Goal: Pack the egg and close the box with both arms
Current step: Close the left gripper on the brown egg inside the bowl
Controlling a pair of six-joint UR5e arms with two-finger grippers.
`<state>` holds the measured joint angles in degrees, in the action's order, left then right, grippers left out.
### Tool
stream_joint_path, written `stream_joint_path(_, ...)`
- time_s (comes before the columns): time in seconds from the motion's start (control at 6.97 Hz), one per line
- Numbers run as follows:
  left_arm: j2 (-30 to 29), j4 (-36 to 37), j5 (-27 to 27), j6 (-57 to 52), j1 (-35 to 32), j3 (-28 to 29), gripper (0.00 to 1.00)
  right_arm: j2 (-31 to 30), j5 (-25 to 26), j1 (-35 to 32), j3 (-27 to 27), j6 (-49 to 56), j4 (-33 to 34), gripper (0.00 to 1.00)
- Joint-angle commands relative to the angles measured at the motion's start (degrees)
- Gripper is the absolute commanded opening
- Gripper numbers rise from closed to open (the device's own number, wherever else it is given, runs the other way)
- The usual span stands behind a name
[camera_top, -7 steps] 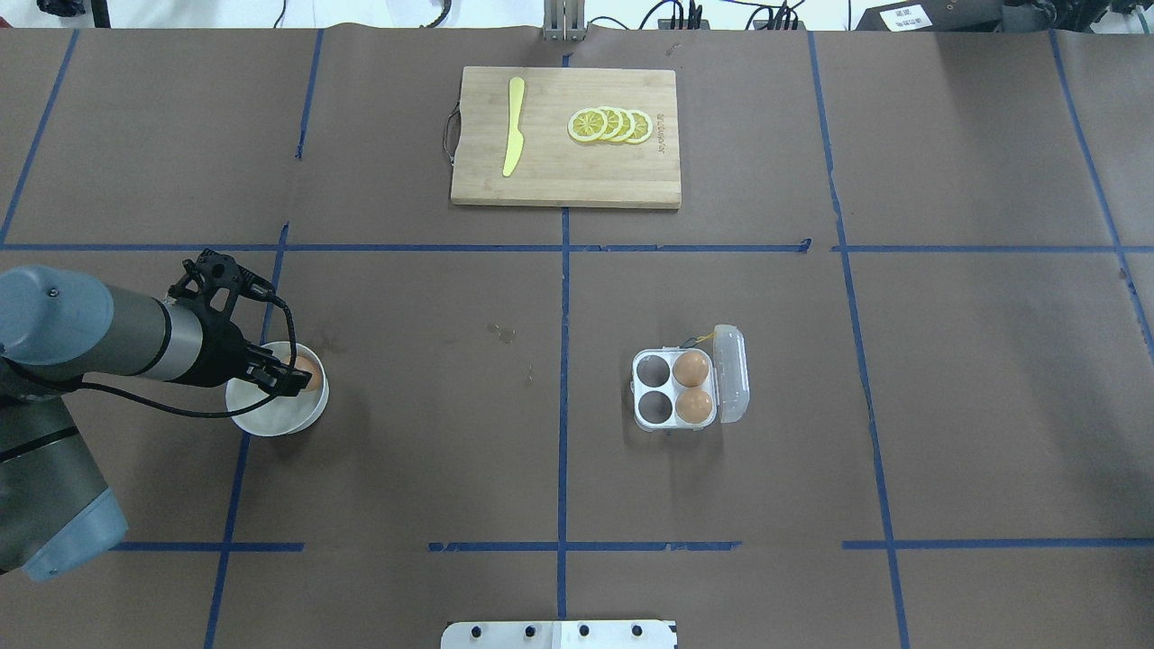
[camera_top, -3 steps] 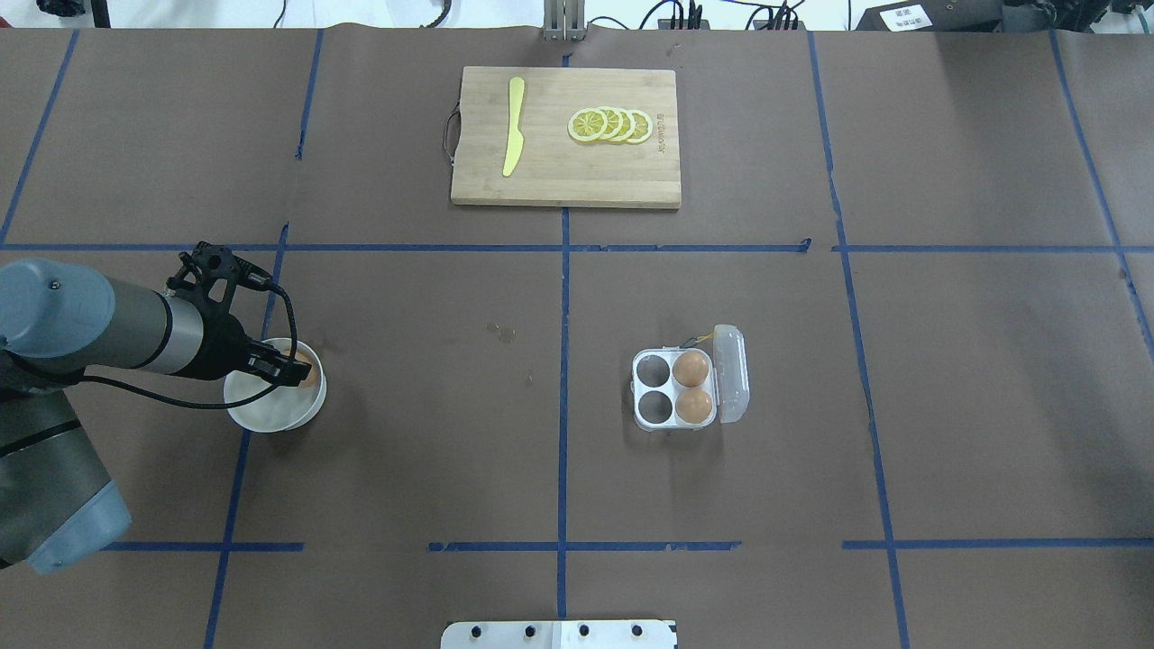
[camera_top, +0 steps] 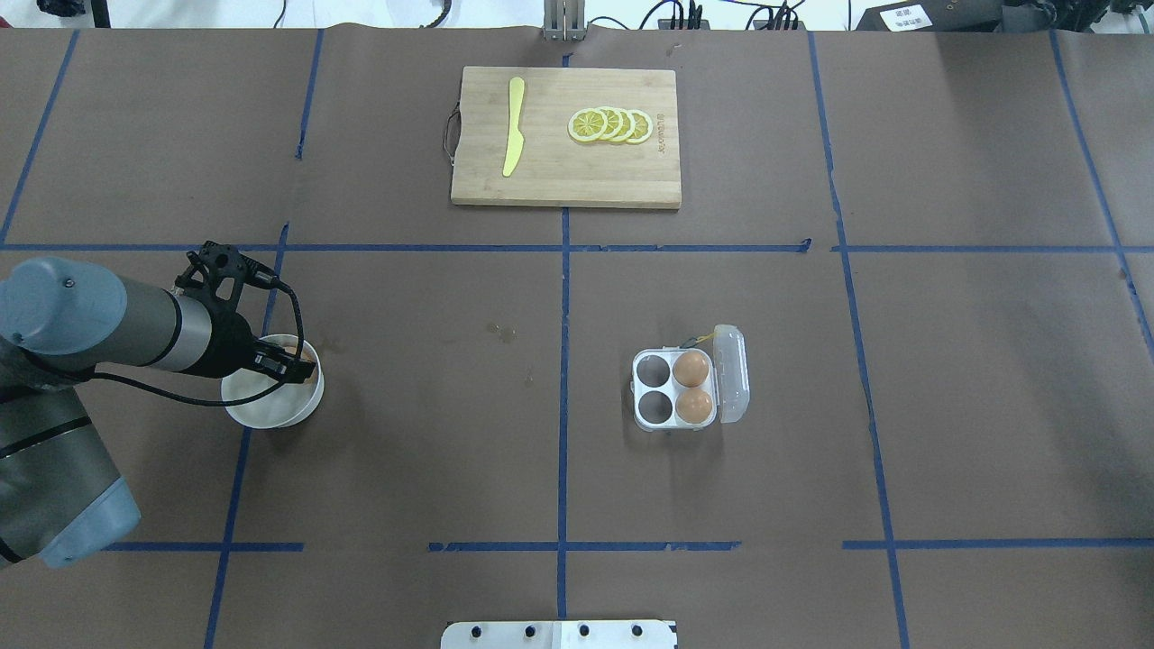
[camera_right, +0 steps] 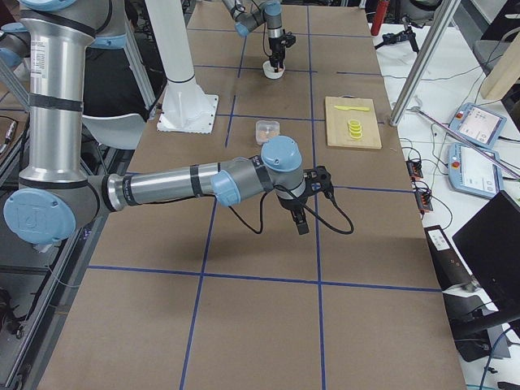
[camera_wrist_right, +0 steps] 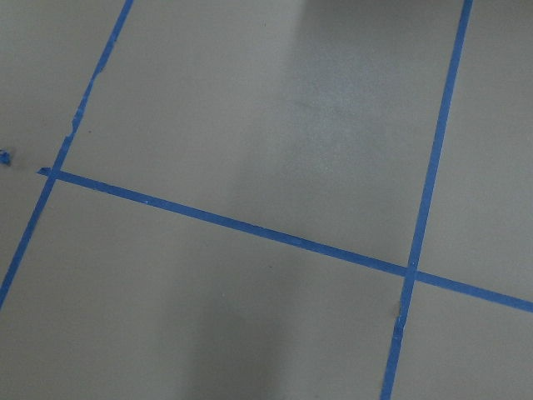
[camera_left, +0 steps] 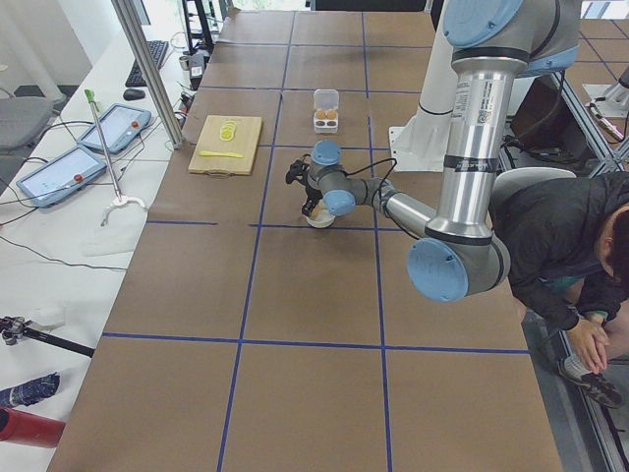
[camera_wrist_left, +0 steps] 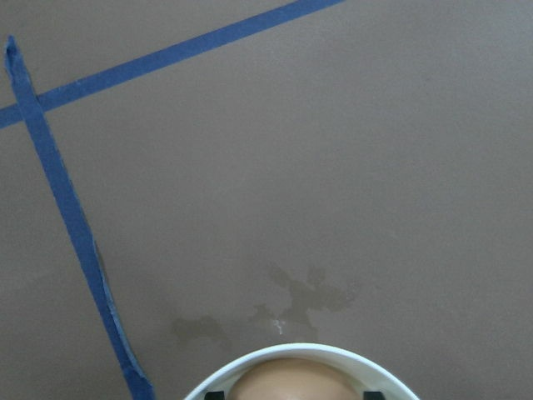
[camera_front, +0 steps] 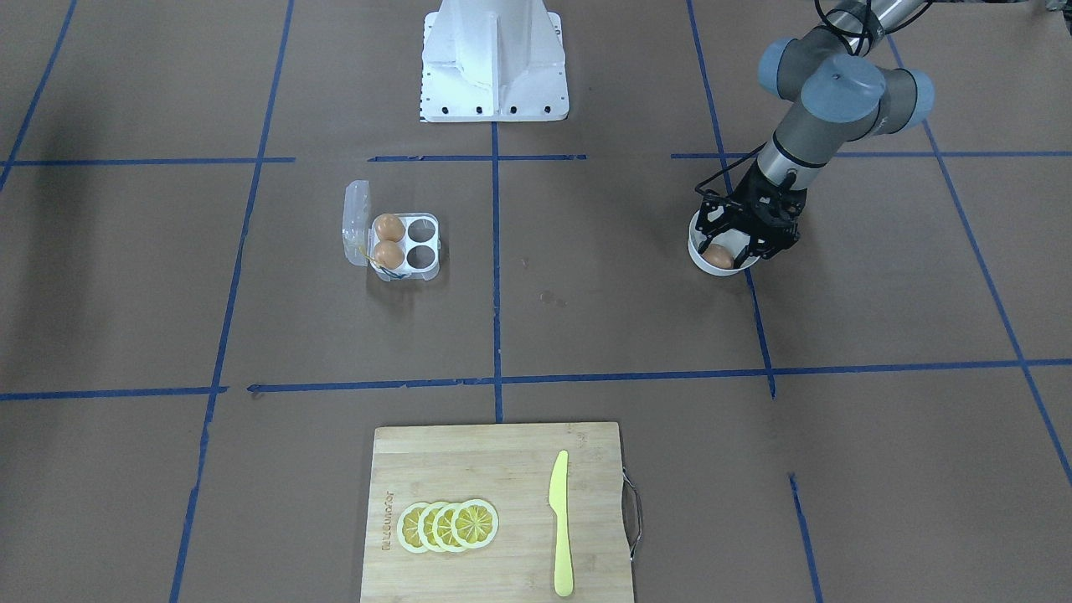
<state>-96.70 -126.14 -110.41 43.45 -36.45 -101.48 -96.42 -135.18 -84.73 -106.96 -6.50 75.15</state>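
The left gripper (camera_top: 290, 366) has barely moved since a second ago, still at the white bowl (camera_top: 257, 403), and the egg (camera_front: 718, 255), seen from overhead, is still partly covered by the black fingers. From the wrist camera, the fingertips sit either side of the egg, very close, but whether they are squeezing it I can't make out. The egg rests in the bowl, well apart from the box (camera_top: 651, 389). Its lid (camera_top: 732, 374) is swung open, with two brown eggs (camera_top: 692, 368) in the cells beside it. The right gripper (camera_right: 299, 221) hangs above the table (camera_right: 268, 268); it is empty, but how far it is open or closed is impossible to judge.
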Motion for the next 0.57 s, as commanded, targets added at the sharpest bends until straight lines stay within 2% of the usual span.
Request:
stream_joint_path(0.0,-0.1,0.0,0.0,0.1,0.0,0.1,0.55,0.0,0.0,0.0,-0.1,0.0,0.0,1.0)
stream_joint_path(0.43,0.3,-0.1,-0.2,-0.6,-0.4,-0.3,0.32,0.0,0.0,0.0,-0.2,0.0,0.0,1.0)
